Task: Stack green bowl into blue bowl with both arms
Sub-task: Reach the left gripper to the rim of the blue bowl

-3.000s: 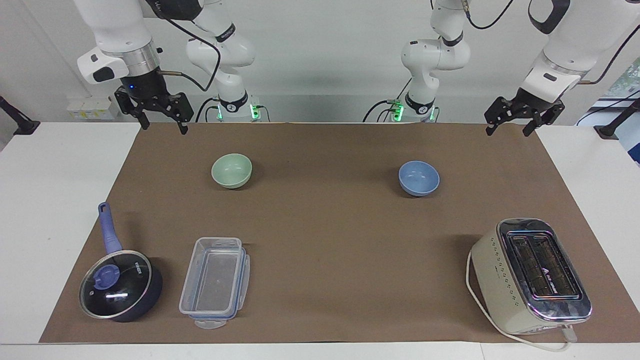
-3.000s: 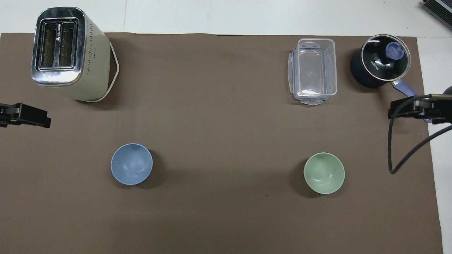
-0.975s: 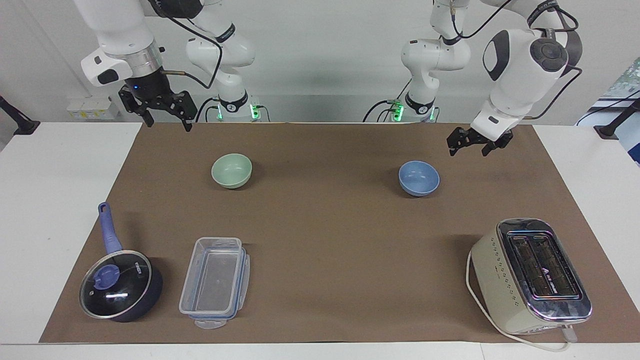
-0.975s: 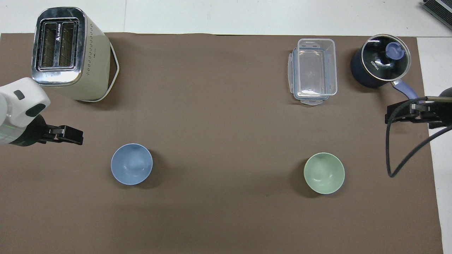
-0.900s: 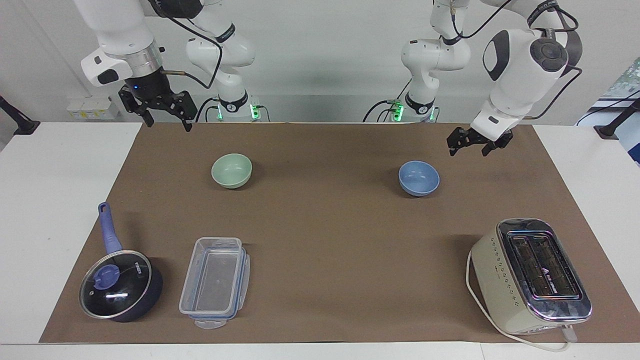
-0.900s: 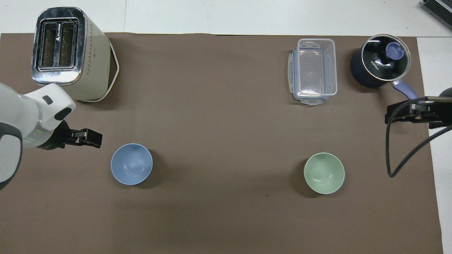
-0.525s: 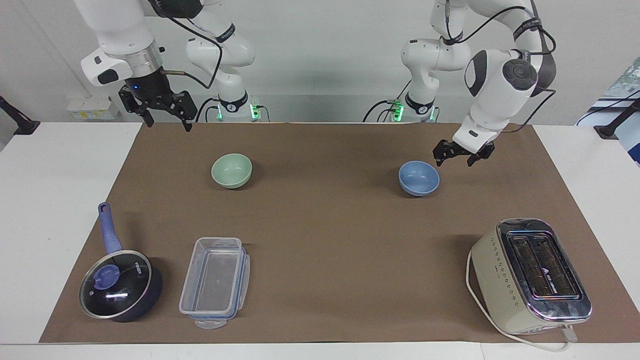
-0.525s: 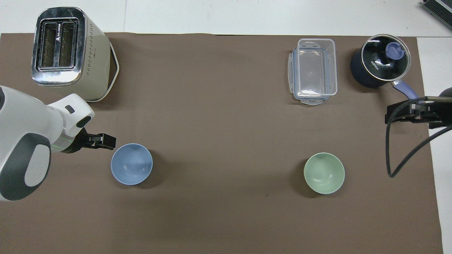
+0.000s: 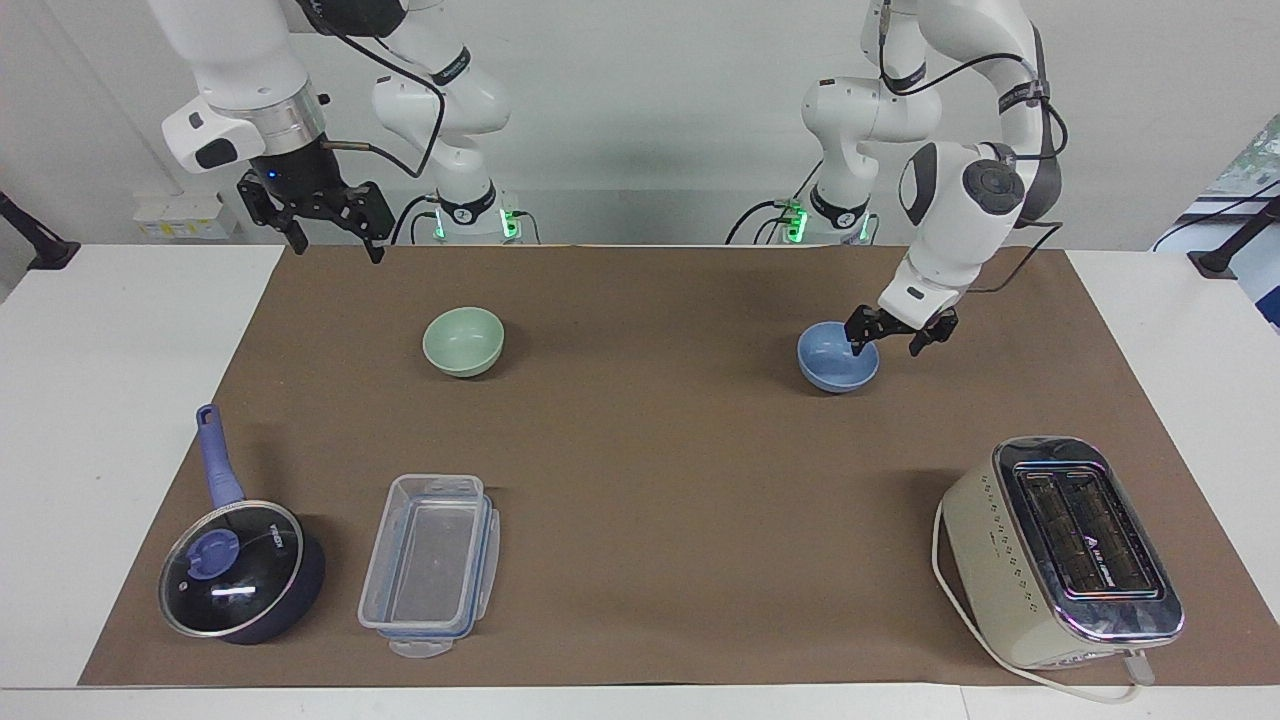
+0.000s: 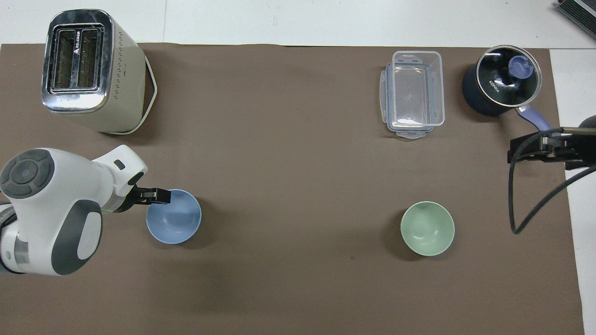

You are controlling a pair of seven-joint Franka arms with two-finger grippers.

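The blue bowl (image 9: 836, 368) (image 10: 174, 218) sits upright on the brown mat toward the left arm's end of the table. My left gripper (image 9: 886, 346) (image 10: 158, 197) is open and low at that bowl's rim, one finger (image 9: 857, 344) over the inside and the other outside it. The green bowl (image 9: 463, 341) (image 10: 427, 228) sits upright toward the right arm's end, untouched. My right gripper (image 9: 322, 232) (image 10: 518, 151) hangs open and empty, high over the mat's edge at the right arm's end.
A cream toaster (image 9: 1060, 550) (image 10: 88, 70) stands farther from the robots than the blue bowl. A clear plastic container (image 9: 430, 565) (image 10: 413, 93) and a dark lidded saucepan (image 9: 240, 580) (image 10: 500, 86) lie farther out than the green bowl.
The left arm has swung down and inward, bringing its open gripper from above the mat's edge to the blue bowl's rim. The right arm has barely moved. Both bowls stay put.
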